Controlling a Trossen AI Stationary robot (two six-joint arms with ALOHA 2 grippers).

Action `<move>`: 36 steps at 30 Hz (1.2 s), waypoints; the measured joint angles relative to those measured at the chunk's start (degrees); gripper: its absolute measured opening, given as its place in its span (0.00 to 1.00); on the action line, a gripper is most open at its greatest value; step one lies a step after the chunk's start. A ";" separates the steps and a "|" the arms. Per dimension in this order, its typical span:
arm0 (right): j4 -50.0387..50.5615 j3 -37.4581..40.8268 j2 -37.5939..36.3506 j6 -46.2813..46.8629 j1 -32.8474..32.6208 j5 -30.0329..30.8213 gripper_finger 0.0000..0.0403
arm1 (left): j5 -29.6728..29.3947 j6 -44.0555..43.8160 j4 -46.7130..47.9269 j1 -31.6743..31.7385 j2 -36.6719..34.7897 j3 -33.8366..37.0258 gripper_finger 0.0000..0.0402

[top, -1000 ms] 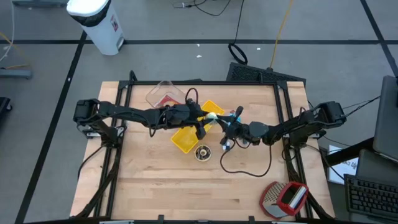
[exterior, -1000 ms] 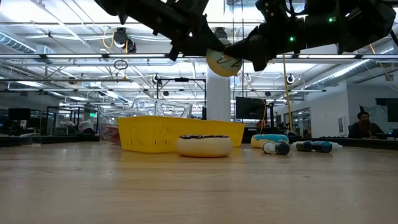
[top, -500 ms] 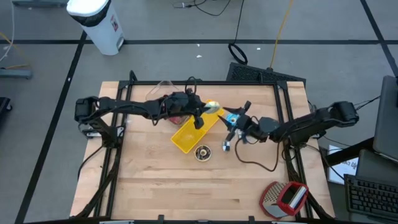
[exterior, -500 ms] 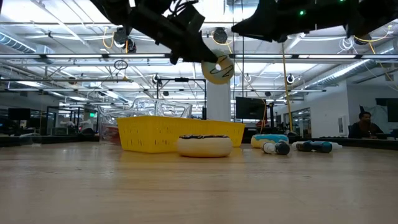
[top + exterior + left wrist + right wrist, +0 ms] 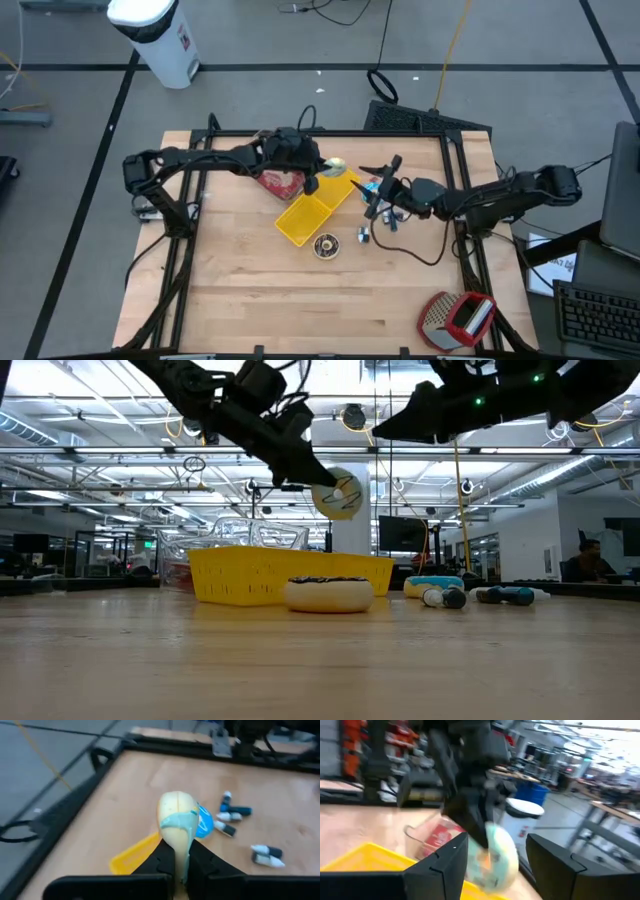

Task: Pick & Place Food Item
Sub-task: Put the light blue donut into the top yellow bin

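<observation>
From above, the left end effector (image 5: 322,172) is pinched on a pale donut (image 5: 334,166), held in the air over the far end of the yellow tray (image 5: 300,222). A clear box (image 5: 280,181) with a red label lies under the left arm. The right end effector (image 5: 372,187) sits just beside the tray's far end, its fingers spread and empty, near some small markers (image 5: 366,233) and a blue item. A second donut (image 5: 325,245) with dark topping rests on the wooden surface (image 5: 250,290) just by the tray's near end. A red and grey tool (image 5: 457,318) lies at the near right corner.

At surface level, the left end effector (image 5: 305,472) holds the pale donut (image 5: 337,493) well above the tray (image 5: 285,576). The dark-topped donut (image 5: 329,593) sits in front of the tray. The right end effector (image 5: 385,430) hangs higher, apart from the donut. A person (image 5: 583,560) sits far off in the room.

In the left wrist view, the two fingers (image 5: 161,862) clamp the donut (image 5: 176,822), which has teal icing; markers (image 5: 227,812) lie beyond it on the surface.

In the right wrist view, the fingers (image 5: 440,865) stand apart, with the donut (image 5: 496,855) and the left arm beyond them, above the tray (image 5: 365,857).
</observation>
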State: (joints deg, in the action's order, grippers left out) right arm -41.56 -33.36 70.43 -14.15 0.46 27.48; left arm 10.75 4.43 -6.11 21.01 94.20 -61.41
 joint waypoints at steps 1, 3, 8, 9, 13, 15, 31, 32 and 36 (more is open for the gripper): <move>-0.22 0.00 0.10 0.64 0.79 -2.02 0.46 | 0.61 0.18 -0.02 -0.09 0.68 0.00 0.02; -0.02 0.00 0.23 1.99 2.04 -5.25 0.46 | 1.16 0.71 -0.07 -0.40 2.27 0.00 0.02; 1.21 0.00 0.23 2.81 3.32 -7.17 0.46 | -0.91 1.32 -0.63 -0.49 4.74 0.00 0.04; 1.54 0.00 0.23 2.79 3.33 -7.01 0.46 | -0.86 1.51 -1.21 -0.39 5.02 0.00 0.04; 1.60 0.00 0.23 2.73 3.31 -6.78 0.46 | -0.26 1.46 -1.67 -0.32 6.75 -0.02 0.02; 1.66 0.00 0.23 2.70 3.31 -6.78 0.46 | -0.25 1.45 -1.64 -0.46 7.48 -0.02 0.02; 3.52 0.02 0.23 2.73 3.31 -6.78 0.45 | -0.78 1.45 -4.33 -1.48 10.52 -0.02 0.05; 3.61 0.02 0.23 2.70 3.31 -6.78 0.45 | -0.78 1.48 -4.29 -1.38 10.52 -0.02 0.05; 3.69 0.02 0.23 2.59 3.31 -6.77 0.44 | -0.80 1.48 -4.25 -0.78 10.52 -0.02 0.04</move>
State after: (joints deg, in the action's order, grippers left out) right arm -37.87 -33.34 70.65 -11.55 3.77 20.71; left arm 9.96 5.91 -10.36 20.23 104.73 -61.43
